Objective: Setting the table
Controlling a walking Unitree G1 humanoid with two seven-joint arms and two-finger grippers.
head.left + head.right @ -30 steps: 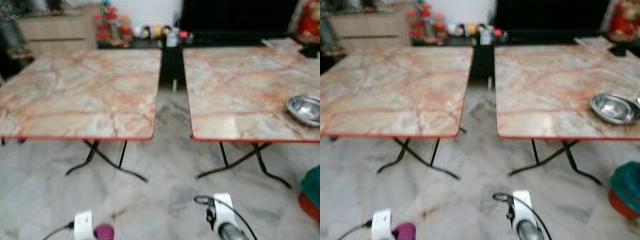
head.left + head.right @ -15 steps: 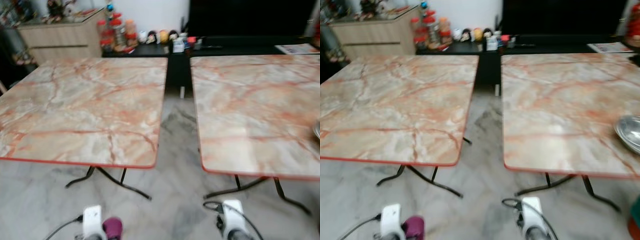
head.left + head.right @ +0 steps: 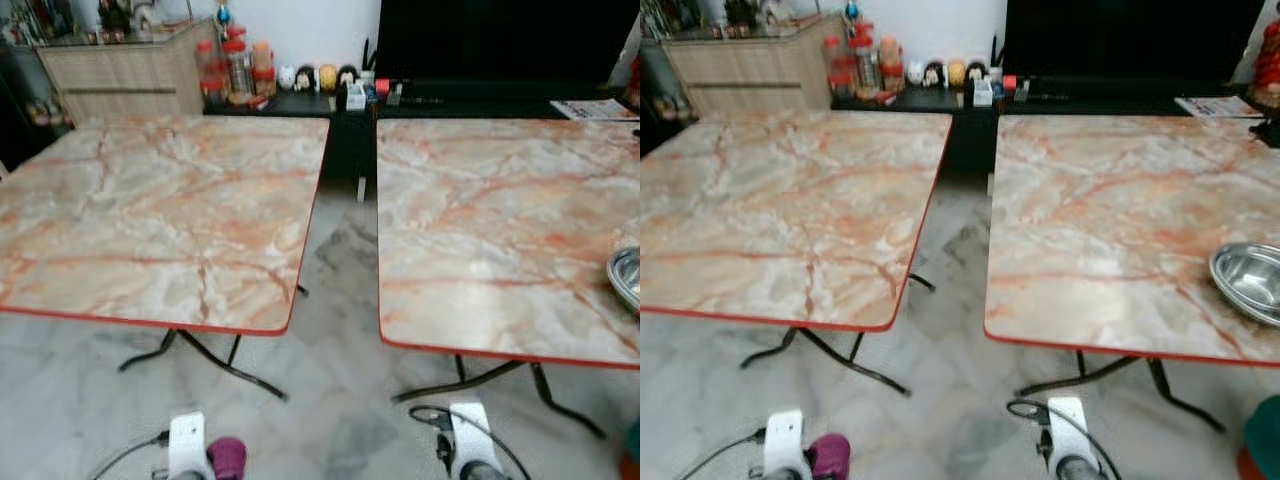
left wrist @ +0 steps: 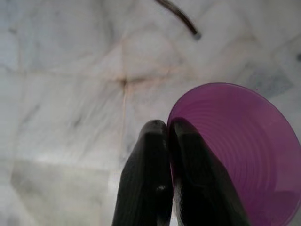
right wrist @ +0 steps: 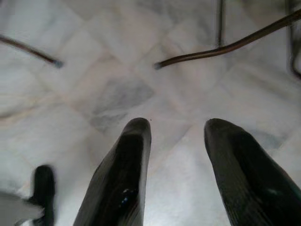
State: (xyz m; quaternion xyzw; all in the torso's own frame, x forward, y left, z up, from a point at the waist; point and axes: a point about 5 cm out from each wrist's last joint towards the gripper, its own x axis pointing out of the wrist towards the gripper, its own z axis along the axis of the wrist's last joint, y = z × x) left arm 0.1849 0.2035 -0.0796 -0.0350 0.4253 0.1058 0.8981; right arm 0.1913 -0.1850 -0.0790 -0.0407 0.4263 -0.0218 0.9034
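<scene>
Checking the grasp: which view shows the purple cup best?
The left wrist view: the purple cup looms large, its rim pinched by the left end effector. The eye views catch just a purple sliver at the bottom edge.

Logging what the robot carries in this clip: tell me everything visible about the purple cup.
The purple cup looks like translucent plastic, round-mouthed, with fine concentric ridges on its inner wall. It is empty as far as can be seen. The left pincer is shut on its rim, one black finger inside the wall, the other outside. The cup is held low above the pale marble-look floor, short of the left table. In the head view its edge peeks out by the left wrist.
</scene>
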